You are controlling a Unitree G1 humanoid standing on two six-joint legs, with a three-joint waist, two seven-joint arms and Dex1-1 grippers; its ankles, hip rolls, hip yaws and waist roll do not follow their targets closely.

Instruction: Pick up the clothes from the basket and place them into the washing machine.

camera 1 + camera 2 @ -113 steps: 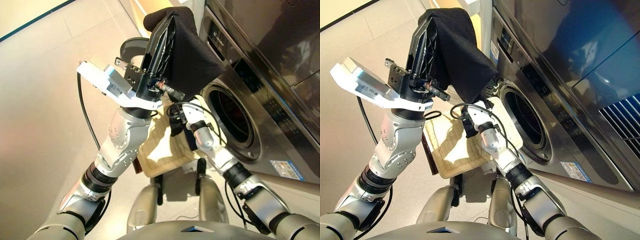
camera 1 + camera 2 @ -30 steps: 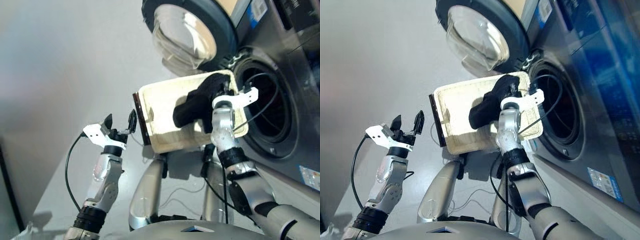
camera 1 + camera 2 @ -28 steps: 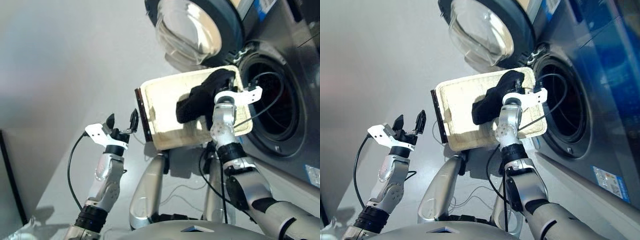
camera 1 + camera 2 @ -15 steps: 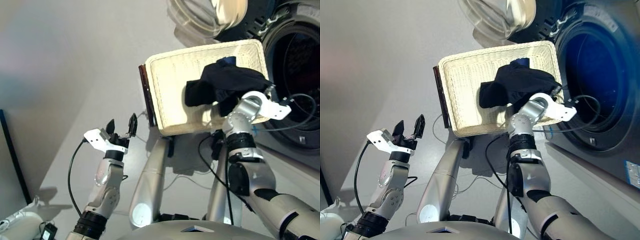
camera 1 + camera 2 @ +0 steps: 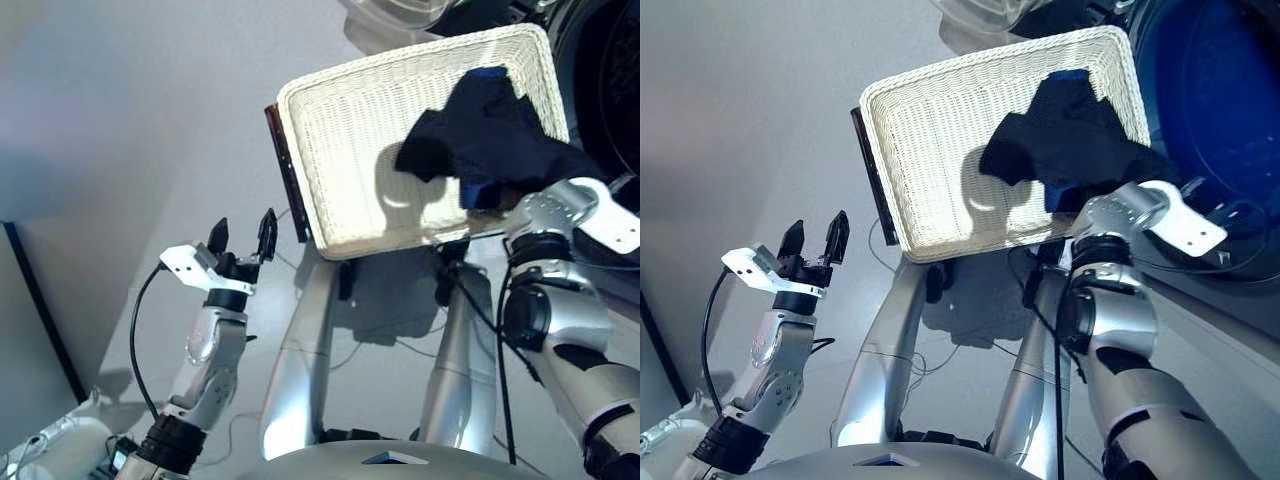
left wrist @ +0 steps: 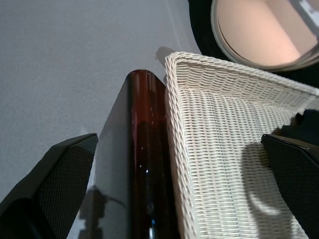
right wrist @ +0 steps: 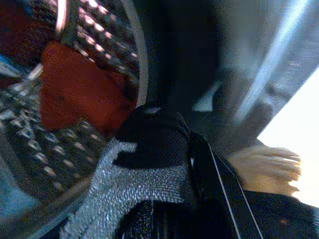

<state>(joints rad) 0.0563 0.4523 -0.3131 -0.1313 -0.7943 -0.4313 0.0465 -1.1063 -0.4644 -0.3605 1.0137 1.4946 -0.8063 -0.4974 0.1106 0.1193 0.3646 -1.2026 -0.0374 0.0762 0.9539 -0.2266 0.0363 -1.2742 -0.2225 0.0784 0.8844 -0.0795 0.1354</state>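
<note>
While L tool [image 5: 243, 240] gapes, black cloth [image 5: 490, 135] covers R tool.

Black cloth [image 5: 487, 140] drapes over navy cloth [image 5: 481, 190] at 3 o'clock in the cream basket [image 5: 345, 150]; red cloth [image 7: 75, 89] lies inside the drum [image 7: 99, 37].

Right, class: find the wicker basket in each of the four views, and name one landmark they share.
Left eye view: basket upper centre, dark cloth on its right part.
Right eye view: basket upper centre, same cloth.
Left wrist view: basket fills the right half.
Right wrist view: only a blurred bit of its rim, at the right.
Shared landmark: the dark cloth.
</note>
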